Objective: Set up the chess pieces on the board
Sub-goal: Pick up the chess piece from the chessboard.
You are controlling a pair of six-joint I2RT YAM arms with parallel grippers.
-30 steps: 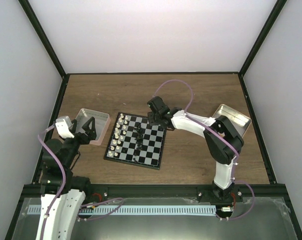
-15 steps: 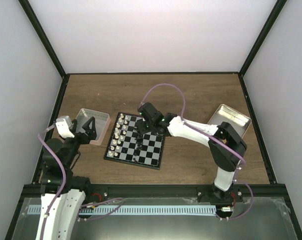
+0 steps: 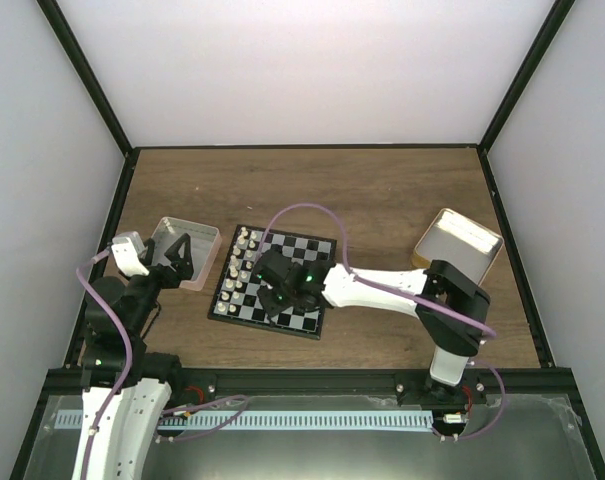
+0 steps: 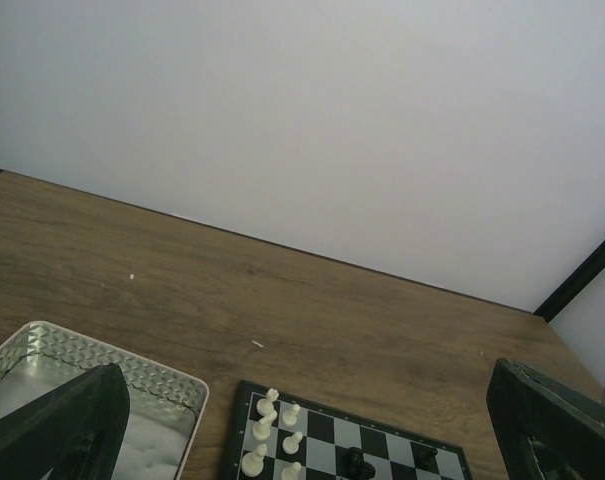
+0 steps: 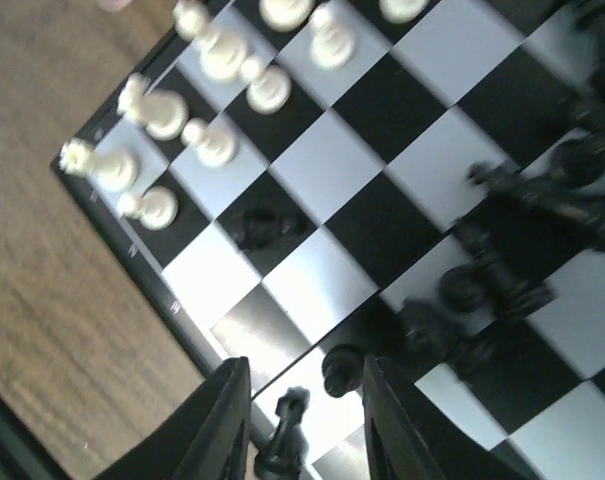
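Your right pincer (image 5: 304, 380) has swung from the board's (image 3: 317, 248) 1 o'clock corner toward 7 o'clock. Its fingers are now spread, with a black piece (image 5: 285, 435) between them. Your left pincer (image 3: 178, 253) stays spread wide.

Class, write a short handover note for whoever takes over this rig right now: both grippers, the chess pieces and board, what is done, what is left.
Left gripper: open, holding nothing, above the pink tin.
Right gripper: low over the board, jaws open around one black piece, not clamped on it.
Done: white pieces stand in two rows along the board's left edge.
Left: black pieces sit jumbled mid-board, some apparently toppled. They probably need standing in rows along the opposite edge.
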